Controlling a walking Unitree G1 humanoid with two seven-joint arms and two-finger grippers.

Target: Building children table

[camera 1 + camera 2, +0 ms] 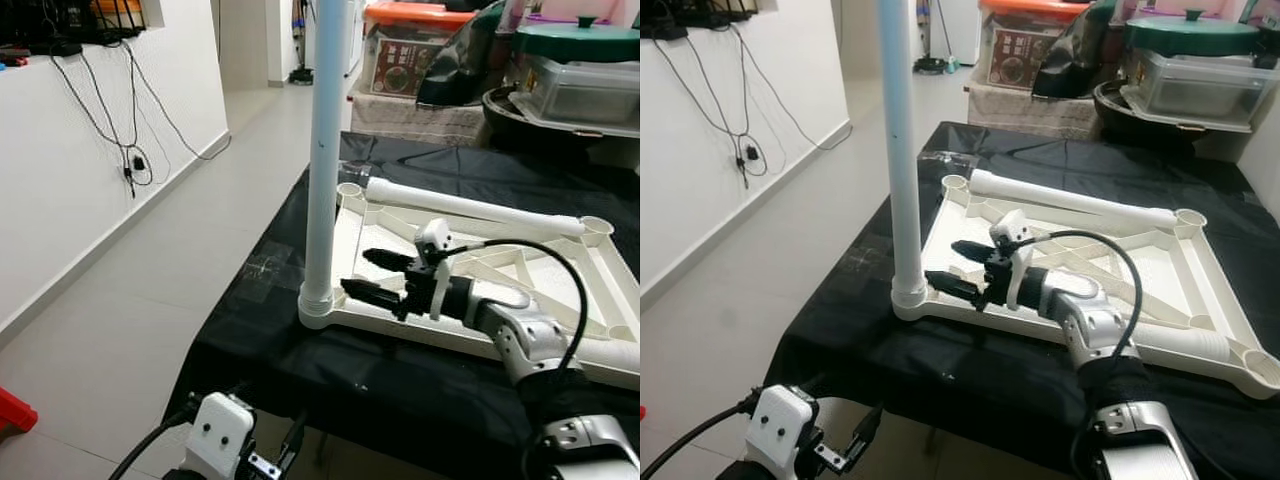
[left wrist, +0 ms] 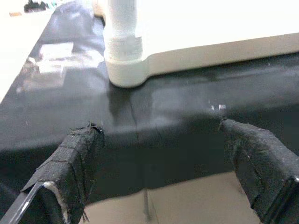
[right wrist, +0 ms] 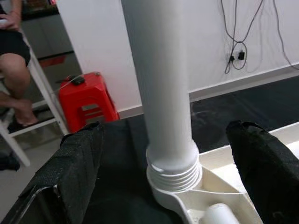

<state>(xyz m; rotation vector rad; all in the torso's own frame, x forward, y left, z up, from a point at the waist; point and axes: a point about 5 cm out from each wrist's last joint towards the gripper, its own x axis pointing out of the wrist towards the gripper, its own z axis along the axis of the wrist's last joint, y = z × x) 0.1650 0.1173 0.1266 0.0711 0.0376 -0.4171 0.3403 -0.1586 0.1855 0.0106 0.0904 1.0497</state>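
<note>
Right end effector (image 1: pixel 372 276) hung open and empty just beside the upright white plastic tube leg (image 1: pixel 325 150), screwed vertically into the upturned cream tabletop frame (image 1: pixel 520 270) on the black-draped desk (image 1: pixel 330 370), closer than the left.

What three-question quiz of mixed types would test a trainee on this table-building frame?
1. True or false: the white plastic table leg stands upright in a corner socket of the upturned white tabletop.
2. The right gripper is: A) open beside the leg, B) shut on it, C) hanging idle.
3. Fill in: a second white leg lies ___ on the tabletop.

Key: 1 true; 2 A; 3 flat.
</note>
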